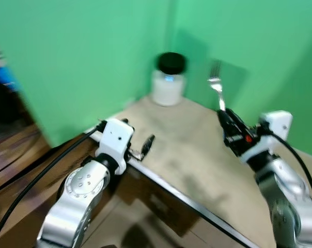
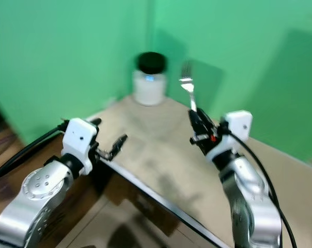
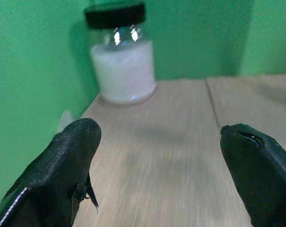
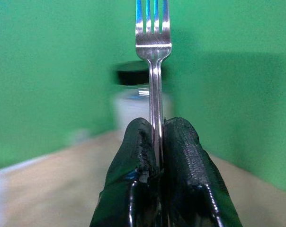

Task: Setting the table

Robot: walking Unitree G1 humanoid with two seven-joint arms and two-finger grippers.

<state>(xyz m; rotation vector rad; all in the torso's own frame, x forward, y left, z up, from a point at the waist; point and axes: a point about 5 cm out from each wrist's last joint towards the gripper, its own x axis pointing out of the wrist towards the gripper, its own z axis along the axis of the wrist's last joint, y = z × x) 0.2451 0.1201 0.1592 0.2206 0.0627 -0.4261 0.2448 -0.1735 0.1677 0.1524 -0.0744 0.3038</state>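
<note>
A silver fork [image 1: 216,87] stands upright, tines up, above the beige table [image 1: 197,155]. My right gripper [image 1: 224,120] is shut on the fork's handle [image 4: 156,118], over the table's right side. My left gripper [image 1: 145,146] hovers open at the table's near left corner, fingers spread with nothing between them [image 3: 157,161]. A glass jar [image 1: 168,80] with a black lid and white contents stands at the table's far corner, against the green walls.
Green walls [image 1: 83,57] close the table in behind and on the left. The table's silver front edge [image 1: 182,199] runs diagonally below my arms. Wooden floor [image 1: 16,150] and dark objects lie to the left. Black cables trail from both wrists.
</note>
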